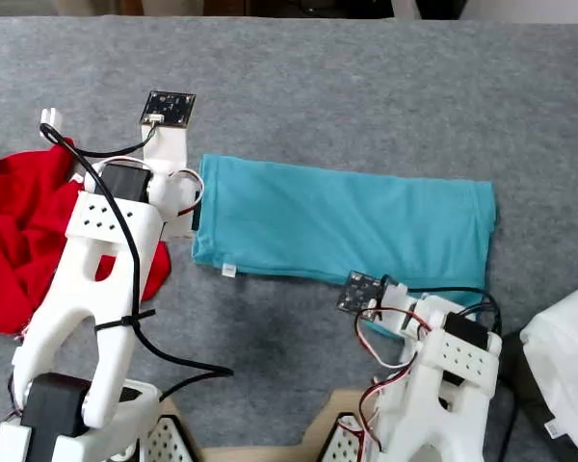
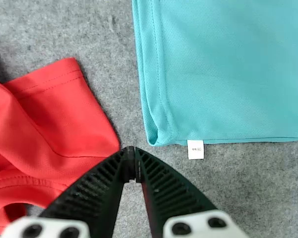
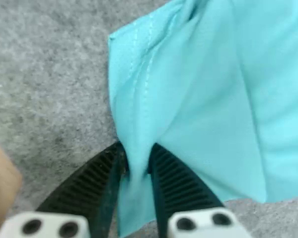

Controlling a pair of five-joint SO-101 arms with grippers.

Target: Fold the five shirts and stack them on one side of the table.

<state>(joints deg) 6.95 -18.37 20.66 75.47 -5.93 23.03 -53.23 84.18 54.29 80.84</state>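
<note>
On teal shirt (image 3: 213,99), right end effector (image 3: 136,166) clamped

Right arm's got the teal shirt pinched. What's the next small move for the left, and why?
Probably open the left gripper and take the teal shirt corner by the white tag: it's shut on nothing, while the right gripper pinches the shirt's near edge.

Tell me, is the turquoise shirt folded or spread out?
Folded: the turquoise shirt lies as a long narrow strip, with doubled layers at one end. The right gripper pinches its edge.
</note>
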